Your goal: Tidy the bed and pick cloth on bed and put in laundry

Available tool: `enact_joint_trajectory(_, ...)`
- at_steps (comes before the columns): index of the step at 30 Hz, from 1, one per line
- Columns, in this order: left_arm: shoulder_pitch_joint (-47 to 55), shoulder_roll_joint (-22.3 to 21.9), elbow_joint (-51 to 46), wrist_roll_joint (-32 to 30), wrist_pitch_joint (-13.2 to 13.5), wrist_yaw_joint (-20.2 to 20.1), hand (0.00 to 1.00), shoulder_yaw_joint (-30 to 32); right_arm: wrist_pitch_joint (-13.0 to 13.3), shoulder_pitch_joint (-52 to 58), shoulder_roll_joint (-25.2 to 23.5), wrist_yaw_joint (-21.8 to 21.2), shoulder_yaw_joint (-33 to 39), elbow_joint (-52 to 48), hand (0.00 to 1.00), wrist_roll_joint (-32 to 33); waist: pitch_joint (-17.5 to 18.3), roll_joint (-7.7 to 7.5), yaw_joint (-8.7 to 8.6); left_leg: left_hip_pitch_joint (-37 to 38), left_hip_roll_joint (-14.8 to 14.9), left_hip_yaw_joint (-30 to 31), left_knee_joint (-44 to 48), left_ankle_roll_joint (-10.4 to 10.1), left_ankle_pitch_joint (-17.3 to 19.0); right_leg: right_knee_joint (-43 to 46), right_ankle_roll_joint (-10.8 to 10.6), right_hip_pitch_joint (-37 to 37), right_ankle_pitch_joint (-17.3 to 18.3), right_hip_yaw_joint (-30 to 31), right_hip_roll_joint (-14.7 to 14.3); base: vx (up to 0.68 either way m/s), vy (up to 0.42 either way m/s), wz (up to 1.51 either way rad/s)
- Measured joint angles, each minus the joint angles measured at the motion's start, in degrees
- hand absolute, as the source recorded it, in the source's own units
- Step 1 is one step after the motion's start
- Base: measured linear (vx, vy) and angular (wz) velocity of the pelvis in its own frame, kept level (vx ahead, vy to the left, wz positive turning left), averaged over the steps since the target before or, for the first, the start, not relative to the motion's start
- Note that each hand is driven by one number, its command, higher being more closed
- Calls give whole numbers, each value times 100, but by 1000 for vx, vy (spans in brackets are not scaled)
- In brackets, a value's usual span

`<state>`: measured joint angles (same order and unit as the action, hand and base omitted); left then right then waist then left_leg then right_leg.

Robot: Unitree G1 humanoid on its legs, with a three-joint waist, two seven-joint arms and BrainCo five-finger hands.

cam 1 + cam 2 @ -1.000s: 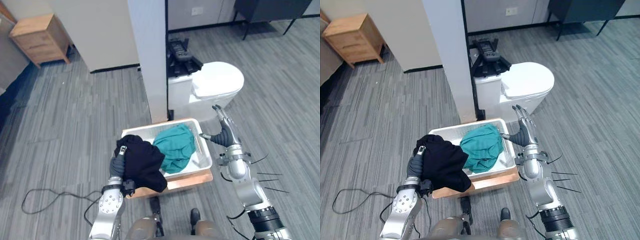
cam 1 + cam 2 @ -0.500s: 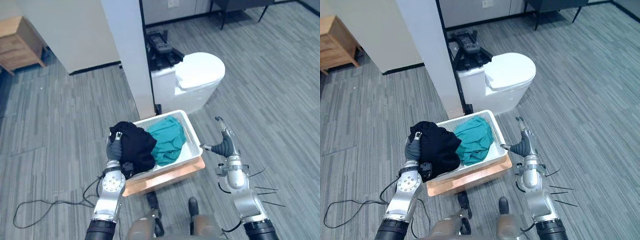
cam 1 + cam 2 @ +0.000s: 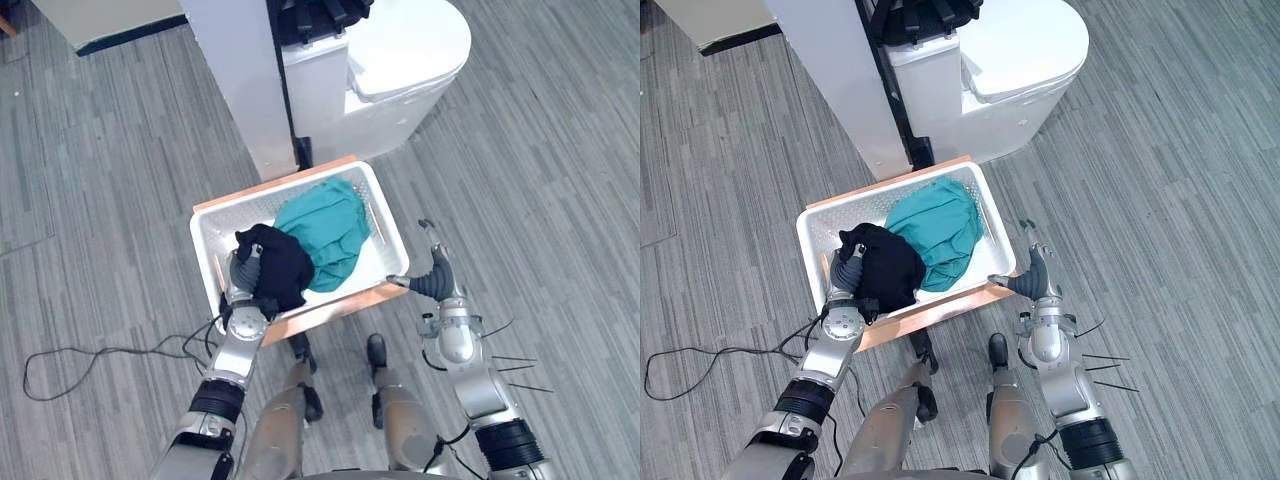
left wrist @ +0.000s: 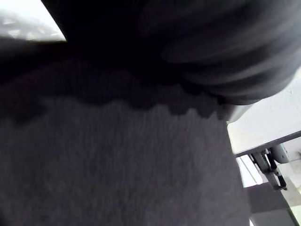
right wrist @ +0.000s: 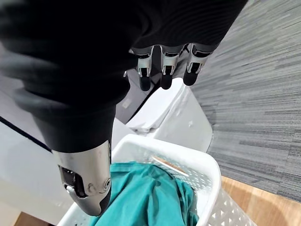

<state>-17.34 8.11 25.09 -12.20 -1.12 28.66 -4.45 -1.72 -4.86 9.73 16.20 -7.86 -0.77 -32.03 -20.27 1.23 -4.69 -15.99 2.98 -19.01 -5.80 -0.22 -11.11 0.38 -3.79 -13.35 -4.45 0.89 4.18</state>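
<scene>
The black cloth is a thick, crumpled bundle with a matt, slightly fuzzy surface. It is heaped against and over the left hand, which reaches up over the near wall of the white basket. In the left wrist view the dark fabric hangs right in front of the camera and covers the hand, so whether the hand is closed on the cloth cannot be told. The bundle hangs over the near-left part of the basket's inside; whether it rests on the basket's bottom is not clear.

Just past the left hand, on its right side, lies a teal cloth. It is loosely folded, smoother and thinner-looking than the black one, and touches the black bundle's edge. It takes up the far-right half of the basket, whose walls are pierced with small holes. The basket stands on a wooden board on the grey striped floor.

The right hand hovers beside the basket's near-right corner, holding nothing. Its fingers are straight and close together in a row, and the thumb juts out sideways toward the basket rim.
</scene>
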Motion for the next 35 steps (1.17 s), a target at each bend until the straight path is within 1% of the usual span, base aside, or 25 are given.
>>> enact_joint_trajectory(4,73,-9,-9,-133,-20,53,0,11,34,207,-32,-7,-4,8,0,54,2,-3,2,408,3,13,-14,7,10,-4,27,401,109,4,-1,92,-28,-2)
enact_joint_trajectory(6,347,-11,-183,-134,23,59,0,66,72,430,-30,-24,-6,61,0,68,10,-9,-15,647,18,38,-17,58,98,16,29,623,211,-23,-16,76,-49,2)
enact_joint_trajectory(8,661,-45,-410,-111,55,54,0,101,107,622,-21,-65,2,262,0,119,14,-13,-82,758,15,83,-18,55,132,27,9,758,287,-92,-13,49,-28,11)
enact_joint_trajectory(9,794,-113,-476,-83,75,49,0,172,110,724,-21,-130,6,361,0,126,19,-15,-78,814,12,95,-18,65,140,27,4,816,310,-105,-11,50,-18,14)
enact_joint_trajectory(12,1340,-245,-502,93,161,12,0,340,107,1198,-145,-291,39,811,0,176,273,-56,-68,931,-9,189,-17,90,159,26,-4,1011,398,-249,6,72,-10,22)
enact_joint_trajectory(13,1457,-255,-528,147,164,3,0,378,106,1259,-196,-320,35,924,0,176,343,-80,-57,968,-10,202,-17,109,172,30,-11,1059,424,-253,6,75,-6,24)
enact_joint_trajectory(15,1928,-339,-780,322,174,-68,0,553,108,1443,-379,-411,92,1252,0,173,587,-155,29,1103,-16,252,-17,50,259,29,-9,1216,507,-292,7,70,-9,12)
enact_joint_trajectory(17,2214,-418,-947,484,225,-191,0,649,103,1535,-410,-436,161,1520,0,171,756,-154,100,1129,-23,303,-17,53,266,32,11,1267,577,-344,9,51,-10,14)
enact_joint_trajectory(19,2392,-471,-975,628,238,-274,0,741,72,1522,-481,-521,347,1797,0,172,812,-135,110,1193,-36,350,-17,53,267,35,-9,1364,628,-416,17,28,-2,21)
enact_joint_trajectory(21,2612,-489,-975,781,242,-376,0,771,15,1504,-504,-526,494,2168,0,174,867,-124,194,1267,-38,338,-18,59,280,33,-5,1427,642,-408,18,3,5,4)
enact_joint_trajectory(22,2801,-640,-974,966,263,-467,0,933,-49,1513,-502,-527,673,2558,0,190,959,-104,256,1276,-42,342,-18,48,289,35,-6,1448,643,-411,21,0,0,0)
enact_joint_trajectory(24,2940,-704,-969,1114,264,-519,0,1015,-124,1499,-527,-527,804,2756,0,223,968,-100,258,1336,-52,363,-18,49,290,24,-8,1526,644,-433,28,30,7,7)
enact_joint_trajectory(25,3108,-767,-946,1254,266,-621,0,1121,-139,1516,-572,-527,937,2928,0,229,971,-102,267,1423,-63,376,-18,58,299,19,-19,1625,658,-461,42,32,11,12)
enact_joint_trajectory(27,3288,-831,-753,1526,279,-770,0,1211,-213,1568,-657,-526,1134,3121,0,347,993,-83,273,1548,-88,399,-18,72,330,17,-33,1759,696,-540,65,23,15,11)
enact_joint_trajectory(29,3452,-975,-350,1841,269,-1037,0,1362,-326,1656,-773,-524,1329,3269,0,574,1084,-59,365,1639,-112,360,-19,84,413,36,-77,1830,735,-553,102,0,0,0)
enact_joint_trajectory(31,3482,-1034,6,1879,261,-1183,0,1416,-352,1716,-886,-520,1463,3367,0,680,1163,-71,430,1663,-121,315,-19,102,433,42,-93,1841,746,-557,120,34,25,-1)
enact_joint_trajectory(32,3482,-1045,379,1873,244,-1267,0,1433,-366,1759,-967,-518,1517,3380,0,706,1174,-71,498,1692,-137,308,-19,113,442,38,-102,1900,758,-579,139,43,35,7)
enact_joint_trajectory(33,3481,-1161,742,1864,201,-1351,0,1597,-364,1776,-1065,-509,1617,3453,0,750,1206,-96,555,1726,-160,273,-19,142,462,36,-114,1908,767,-592,169,23,37,8)
enact_joint_trajectory(35,3481,-1157,1041,1897,167,-1369,0,1655,-366,1764,-1132,-482,1706,3624,0,855,1261,-119,570,1736,-187,238,-19,169,481,37,-132,1914,782,-612,196,8,40,6)
